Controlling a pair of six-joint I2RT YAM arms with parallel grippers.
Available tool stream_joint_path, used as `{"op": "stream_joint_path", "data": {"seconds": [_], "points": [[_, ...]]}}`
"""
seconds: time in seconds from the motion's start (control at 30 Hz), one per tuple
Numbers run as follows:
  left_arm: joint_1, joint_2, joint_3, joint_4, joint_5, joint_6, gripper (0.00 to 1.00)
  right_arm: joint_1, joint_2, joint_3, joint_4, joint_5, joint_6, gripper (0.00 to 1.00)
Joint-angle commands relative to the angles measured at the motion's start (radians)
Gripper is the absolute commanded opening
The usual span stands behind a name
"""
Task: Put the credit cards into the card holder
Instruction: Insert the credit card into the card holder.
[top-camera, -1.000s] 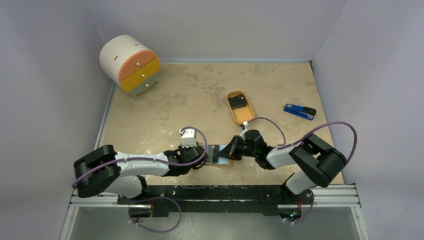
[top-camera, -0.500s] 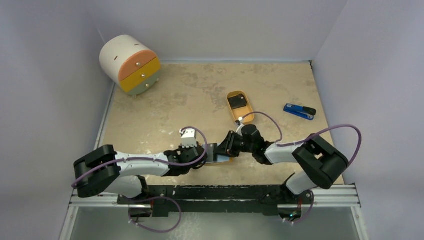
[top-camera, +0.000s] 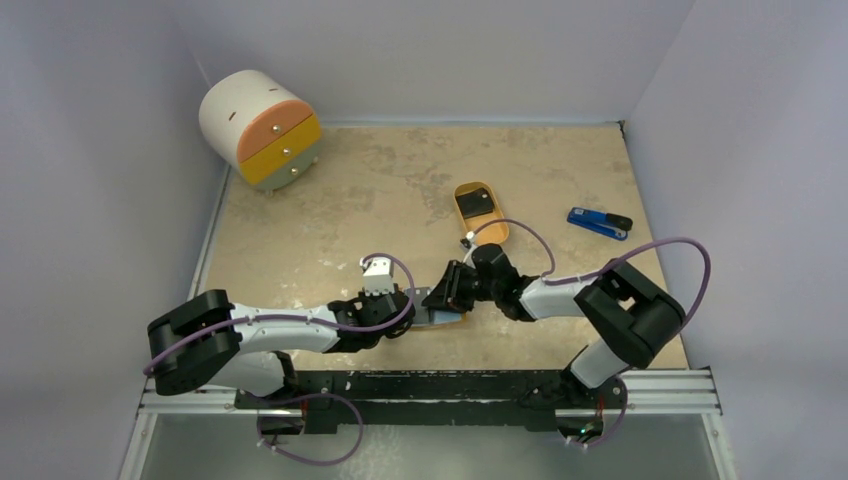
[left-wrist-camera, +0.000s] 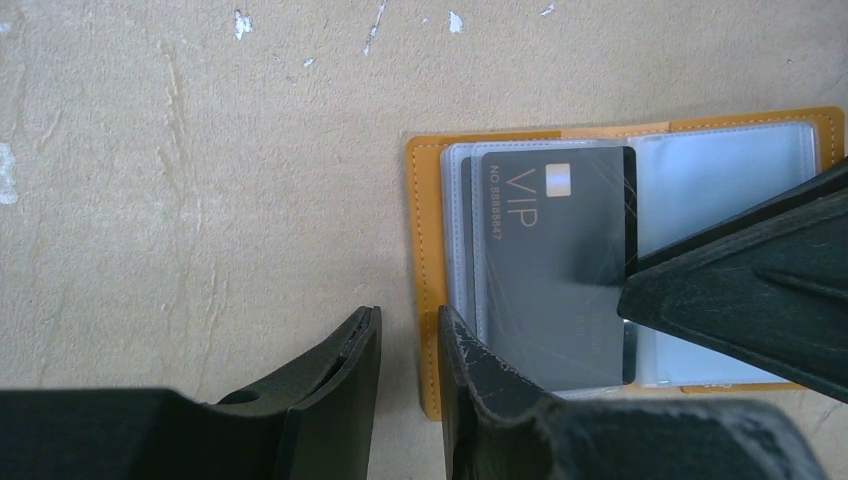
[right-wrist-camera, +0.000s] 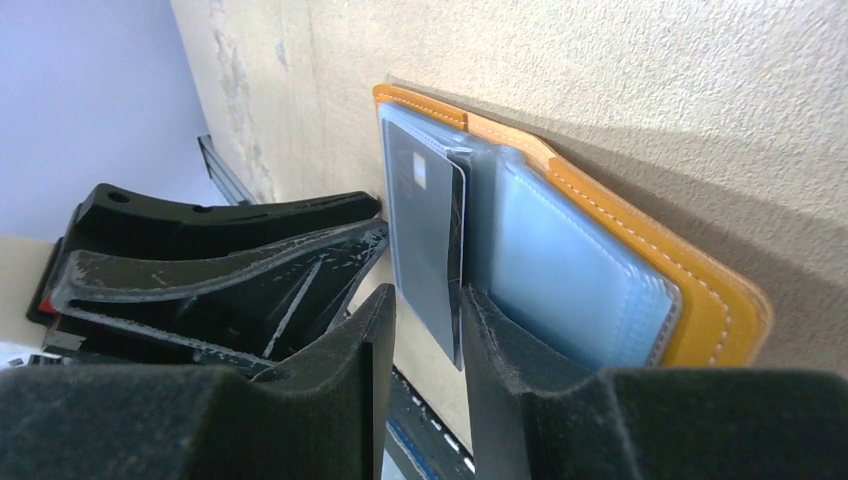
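The orange-tan card holder (left-wrist-camera: 425, 250) lies open on the table, pale blue-grey sleeves up. A black credit card (left-wrist-camera: 555, 270) marked VIP sits partly in a clear sleeve on its left half. My left gripper (left-wrist-camera: 408, 335) is open and straddles the holder's left edge, one finger on the holder and one on the table. My right gripper (right-wrist-camera: 428, 310) is open around the card's (right-wrist-camera: 425, 230) free end, which leans on one finger with a gap to the other. From above, both grippers (top-camera: 405, 305) (top-camera: 440, 290) meet over the holder (top-camera: 450, 318). A second dark card (top-camera: 476, 203) lies in the oval tray.
The orange oval tray (top-camera: 492, 236) sits just behind the right wrist. A blue-and-black gadget (top-camera: 599, 222) lies at the right. A round white drawer unit (top-camera: 260, 128) with orange and yellow fronts stands at the far left corner. Walls close in on both sides.
My right gripper has gone from shut on the card to open, leaving the card in the sleeve. The right wrist has shifted left and slightly farther away. The left arm has stayed still.
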Motion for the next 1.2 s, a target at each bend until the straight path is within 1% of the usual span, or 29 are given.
{"op": "stream_joint_path", "data": {"seconds": [0.0,0.2,0.33,0.47,0.57,0.7,0.77,0.93,1.1,1.17], "points": [[0.003,0.011,0.008,0.022,0.037,0.005,0.27,0.015,0.019,0.047,0.008,-0.028,-0.016,0.33],[0.003,0.007,0.006,0.021,0.034,0.009,0.27,0.026,0.029,0.057,0.02,-0.041,-0.022,0.33],[0.003,-0.002,-0.006,0.053,0.042,0.013,0.27,0.036,0.067,0.087,0.052,-0.089,-0.027,0.34],[0.003,-0.008,0.008,0.034,0.031,0.019,0.27,0.044,0.056,0.099,0.023,-0.071,-0.036,0.34],[0.003,-0.032,0.011,0.0,0.013,0.018,0.27,0.045,-0.016,0.119,-0.118,0.004,-0.087,0.36],[0.003,-0.085,0.011,-0.054,-0.007,0.027,0.3,0.044,-0.144,0.143,-0.332,0.104,-0.162,0.53],[0.003,-0.117,0.011,-0.078,-0.021,0.027,0.35,0.044,-0.2,0.152,-0.41,0.14,-0.187,0.59],[0.003,-0.189,0.027,-0.15,-0.061,0.022,0.45,0.044,-0.325,0.183,-0.567,0.217,-0.229,0.64],[0.003,-0.249,0.07,-0.239,-0.105,0.017,0.55,0.044,-0.436,0.241,-0.728,0.343,-0.25,0.65],[0.003,-0.275,0.089,-0.271,-0.123,0.017,0.57,0.044,-0.486,0.235,-0.764,0.356,-0.249,0.64]]}}
